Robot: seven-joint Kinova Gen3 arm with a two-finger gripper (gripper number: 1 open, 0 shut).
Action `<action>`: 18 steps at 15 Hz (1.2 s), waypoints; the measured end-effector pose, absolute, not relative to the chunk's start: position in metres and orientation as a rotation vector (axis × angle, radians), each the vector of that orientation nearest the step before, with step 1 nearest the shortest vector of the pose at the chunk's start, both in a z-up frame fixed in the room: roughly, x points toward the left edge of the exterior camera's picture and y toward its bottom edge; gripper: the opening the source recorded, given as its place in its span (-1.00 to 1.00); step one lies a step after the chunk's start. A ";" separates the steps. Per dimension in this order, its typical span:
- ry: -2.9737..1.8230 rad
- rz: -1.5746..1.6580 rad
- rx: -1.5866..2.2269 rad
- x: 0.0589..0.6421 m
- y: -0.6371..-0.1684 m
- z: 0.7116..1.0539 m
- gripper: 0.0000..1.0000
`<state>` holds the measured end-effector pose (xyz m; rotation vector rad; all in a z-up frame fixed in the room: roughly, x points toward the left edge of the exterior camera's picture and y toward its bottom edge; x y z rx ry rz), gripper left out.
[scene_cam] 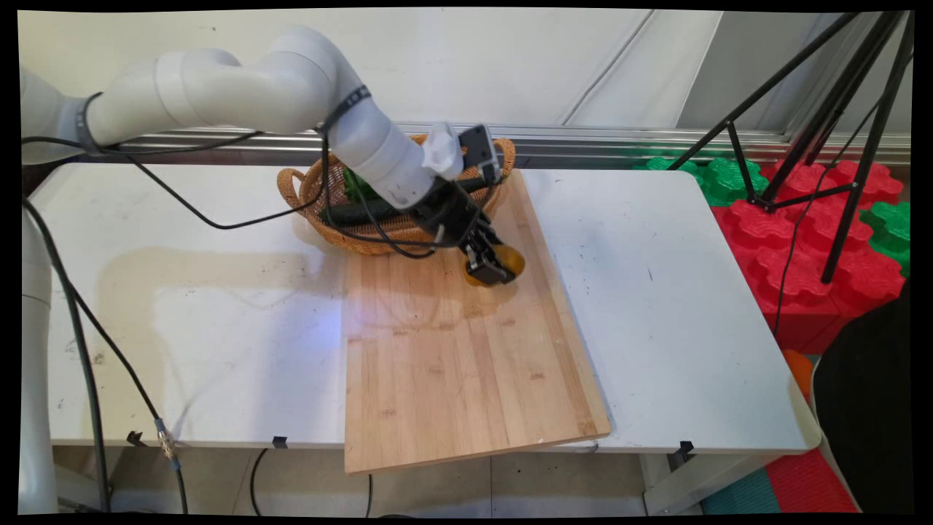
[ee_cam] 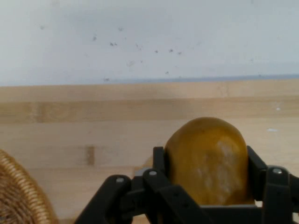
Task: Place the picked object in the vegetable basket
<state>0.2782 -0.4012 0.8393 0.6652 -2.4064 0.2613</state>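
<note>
The pincer (scene_cam: 494,265) is clamped on a yellow potato (ee_cam: 209,161), down low on the wooden board (scene_cam: 452,350) right by the wicker basket (scene_cam: 306,186). Board sits on the white bench (scene_cam: 670,306).

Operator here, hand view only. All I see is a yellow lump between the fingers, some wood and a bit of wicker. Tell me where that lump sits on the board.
Observer: The yellow fruit is at the far right part of the bamboo cutting board, just in front of the wicker basket.
Operator: Say what's in the basket.
Observer: A long dark green vegetable and something leafy green; the arm hides the rest.
Operator: Give me the board's placement.
Observer: Its near end overhangs the white table's front edge.
</note>
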 end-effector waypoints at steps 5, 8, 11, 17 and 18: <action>-2.336 0.286 0.674 0.308 -0.385 0.872 -1.00; -2.306 0.294 0.671 0.327 -0.375 0.888 -1.00; -2.270 0.311 0.682 0.351 -0.366 0.906 -1.00; -2.197 0.371 0.765 0.403 -0.362 0.935 -1.00; -2.180 0.394 0.793 0.418 -0.363 0.940 -1.00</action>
